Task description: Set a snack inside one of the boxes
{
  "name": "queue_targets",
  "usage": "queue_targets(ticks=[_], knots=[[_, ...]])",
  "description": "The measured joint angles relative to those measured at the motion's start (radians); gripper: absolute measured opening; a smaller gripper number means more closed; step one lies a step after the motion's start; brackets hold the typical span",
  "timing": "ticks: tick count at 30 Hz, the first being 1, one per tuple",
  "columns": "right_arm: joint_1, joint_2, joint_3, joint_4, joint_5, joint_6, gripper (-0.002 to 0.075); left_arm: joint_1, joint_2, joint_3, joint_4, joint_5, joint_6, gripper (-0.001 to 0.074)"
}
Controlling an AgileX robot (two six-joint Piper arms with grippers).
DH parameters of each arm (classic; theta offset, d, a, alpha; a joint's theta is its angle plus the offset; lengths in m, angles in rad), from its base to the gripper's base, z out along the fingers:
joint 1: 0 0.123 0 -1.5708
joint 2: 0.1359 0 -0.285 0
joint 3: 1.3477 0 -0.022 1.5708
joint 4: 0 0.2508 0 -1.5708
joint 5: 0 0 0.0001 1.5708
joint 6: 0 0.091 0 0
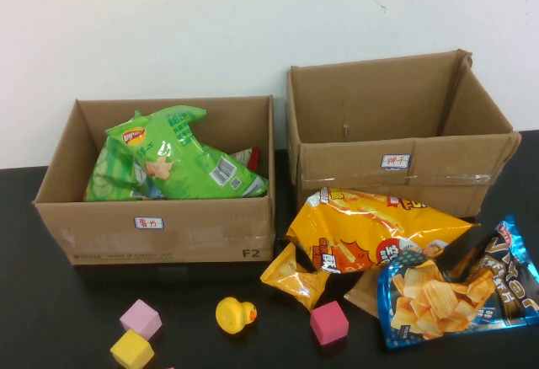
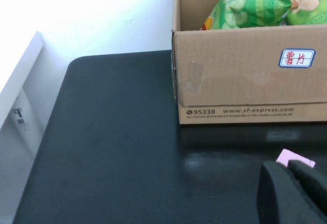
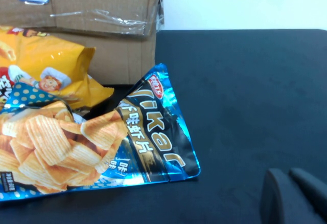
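Note:
Two open cardboard boxes stand at the back of the black table. The left box (image 1: 210,234) holds green chip bags (image 1: 173,163); it also shows in the left wrist view (image 2: 245,88). The right box (image 1: 472,171) looks empty. An orange snack bag (image 1: 370,230), a blue chip bag (image 1: 459,289) and a small orange packet (image 1: 295,276) lie in front of the right box. The blue bag (image 3: 92,142) and orange bag (image 3: 46,65) show in the right wrist view. My left gripper (image 2: 286,166) and right gripper (image 3: 287,175) are shut and empty, raised over the table, out of the high view.
A pink cube (image 1: 141,318), a yellow cube (image 1: 132,350), a yellow rubber duck (image 1: 235,314) and a darker pink cube (image 1: 328,323) lie along the table front. The pink cube (image 2: 294,157) sits just beyond my left fingertips. The table's left edge (image 2: 51,106) meets a white wall.

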Motion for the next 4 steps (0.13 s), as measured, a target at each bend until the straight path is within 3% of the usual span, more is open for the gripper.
queue_targets(ticks=[4], knots=[[0.0,0.0,0.0,0.0,0.0,0.0,-0.0001,0.0,0.0,0.0,0.0,0.001,0.0,-0.0002]])
